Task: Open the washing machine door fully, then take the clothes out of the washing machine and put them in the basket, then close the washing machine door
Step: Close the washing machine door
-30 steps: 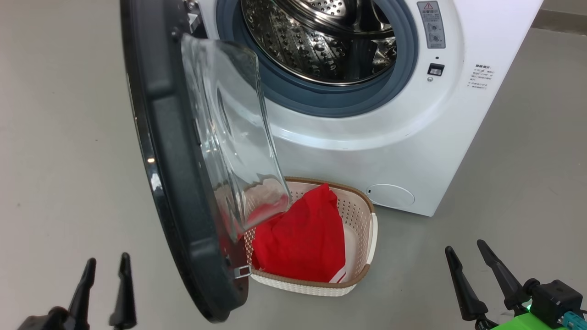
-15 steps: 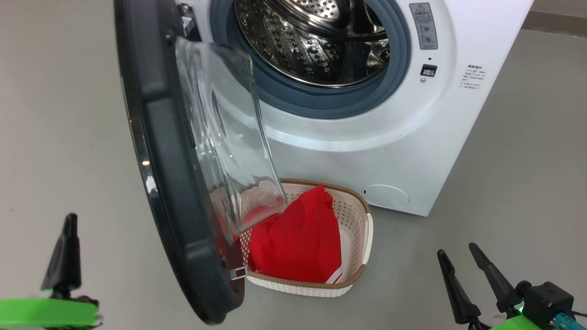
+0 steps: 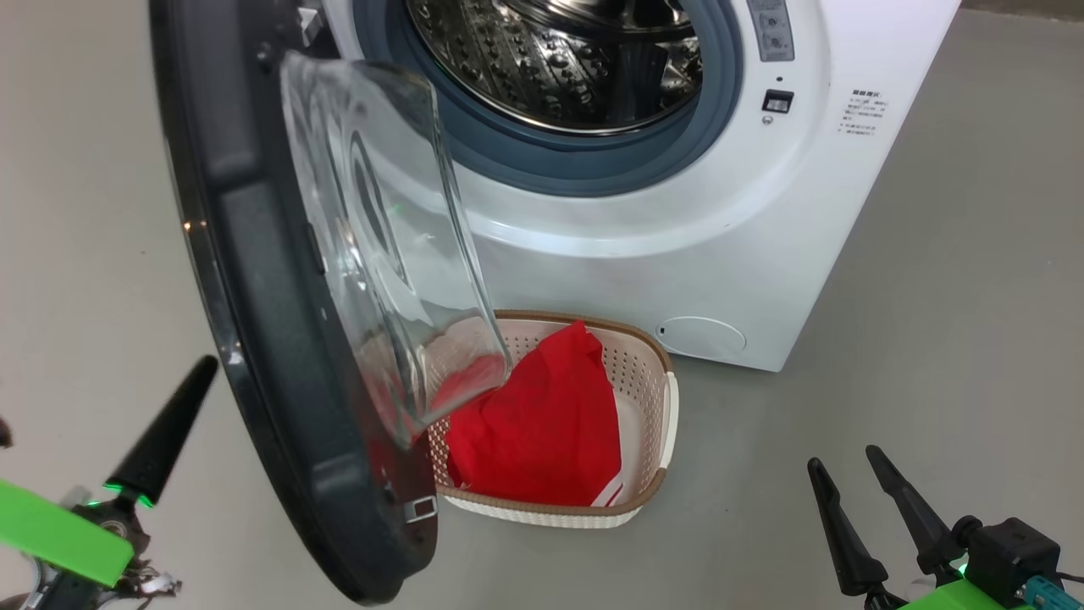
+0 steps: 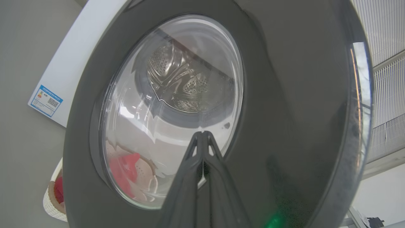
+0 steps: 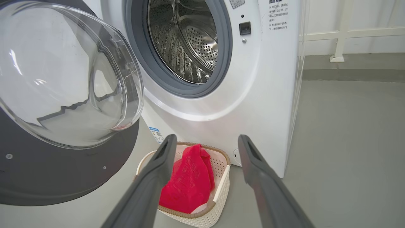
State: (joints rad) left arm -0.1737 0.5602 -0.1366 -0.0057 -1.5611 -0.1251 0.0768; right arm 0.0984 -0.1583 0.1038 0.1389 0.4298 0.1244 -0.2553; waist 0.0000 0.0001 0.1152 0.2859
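Note:
The washing machine door (image 3: 254,322) stands swung open to the left, its clear glass bowl (image 3: 381,229) bulging toward the white washing machine (image 3: 677,254). What shows of the steel drum (image 3: 550,59) holds no fabric. Red clothes (image 3: 542,415) lie in the cream basket (image 3: 665,424) on the floor below the opening. My left gripper (image 3: 201,368) is shut and empty, pointing up and right just outside the door's black rim. In the left wrist view its joined fingertips (image 4: 202,134) face the door's outer window (image 4: 177,95). My right gripper (image 3: 844,459) is open and empty, right of the basket.
Grey floor (image 3: 931,339) spreads around the machine. The open door hangs over the basket's left part. A round flap (image 3: 701,336) sits low on the machine front. In the right wrist view a white rail (image 5: 341,34) runs along the back wall.
My left gripper has shut and swung from upright to pointing up-right at the door's outer side. The head camera shifted, sliding the scene left and up. The right gripper stays open.

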